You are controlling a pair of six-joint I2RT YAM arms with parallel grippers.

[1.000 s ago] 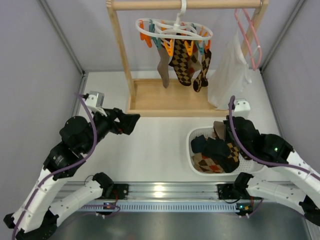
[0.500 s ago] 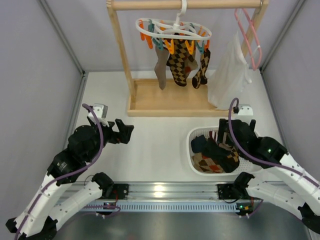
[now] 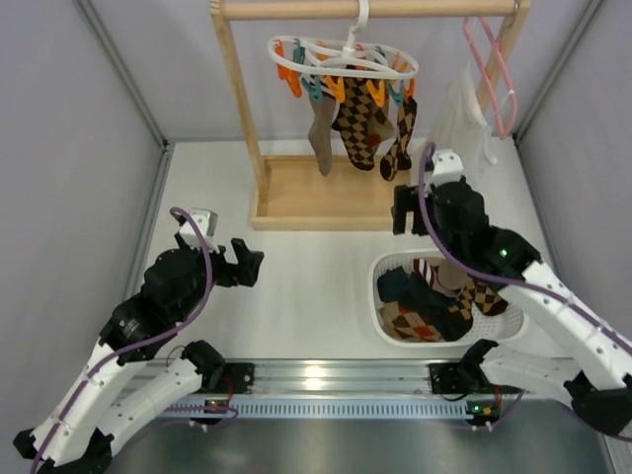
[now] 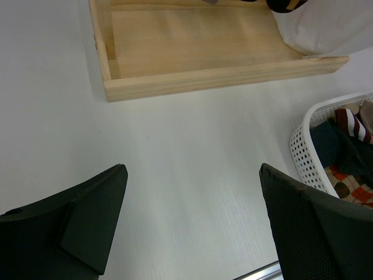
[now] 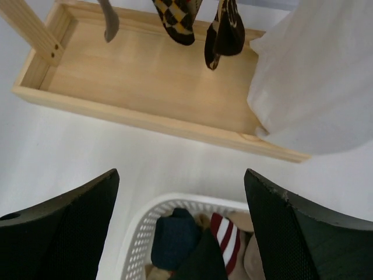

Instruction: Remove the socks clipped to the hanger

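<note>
White oval hanger, orange and teal clips, hung by hook from wooden rail. Socks, plain brown and argyle, dangled clipped beneath.

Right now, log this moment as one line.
left hand: open, empty | right hand: open, empty, between basket and rack | socks: clipped on hanger | removal: unfinished

1. Left white-and-black jointed arm and right white-and-black jointed arm: white moulded link shells, black cylindrical joint housings.
2. Left purple cable and right purple cable, one routed outside each arm.
3. Left white box wrist camera housing, and right white box wrist camera housing.
4. Left end effector and right end effector: matte black wedge fingers, dimpled texture on one of each pair.
5. Small green LED on a black right-arm housing.
</note>
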